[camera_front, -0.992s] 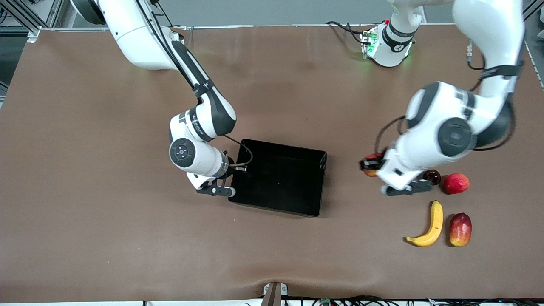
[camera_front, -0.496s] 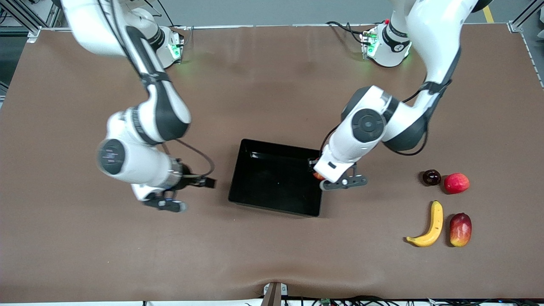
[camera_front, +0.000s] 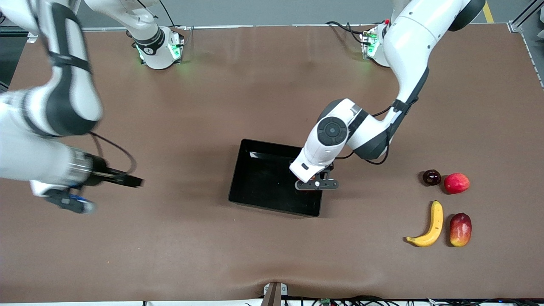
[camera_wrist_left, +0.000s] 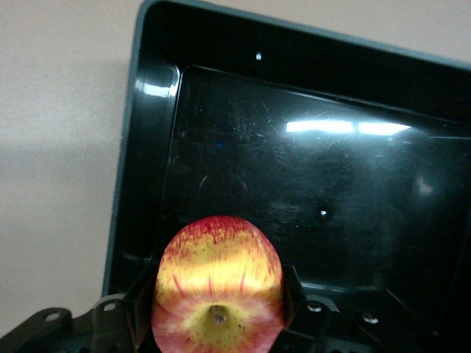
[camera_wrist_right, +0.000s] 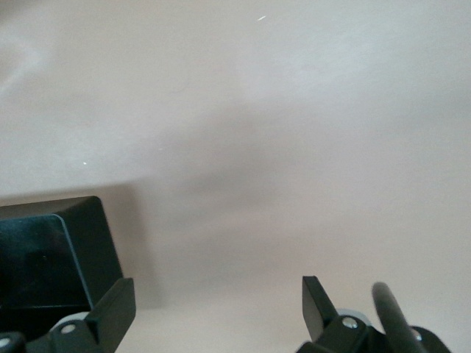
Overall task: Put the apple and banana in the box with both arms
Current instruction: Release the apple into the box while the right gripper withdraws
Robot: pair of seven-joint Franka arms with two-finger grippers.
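Apple (camera_wrist_left: 217,283), red streaked with yellow, is sitting clenched between the left gripper's (camera_front: 316,182) fingers over the black box (camera_front: 255,170); only the left wrist view is showing it clearly. Right gripper (camera_wrist_right: 217,309) is hanging spread wide and empty over bare table (camera_front: 170,238) near the right arm's end. Banana (camera_front: 428,226) is lying outside the box, beside the mango-like fruit (camera_front: 460,229).

One box (camera_front: 255,178), black, under the left gripper (camera_front: 315,178). One apple (camera_wrist_left: 218,285) clamped in that gripper. One banana (camera_front: 430,225), one mango-like fruit (camera_front: 460,229), one plain red fruit (camera_front: 456,183), one small dark round fruit (camera_front: 431,177), possibly a plum, all well apart from it toward the left arm's end. Two arms, two grippers; right gripper (camera_wrist_right: 221,309) over bare table.
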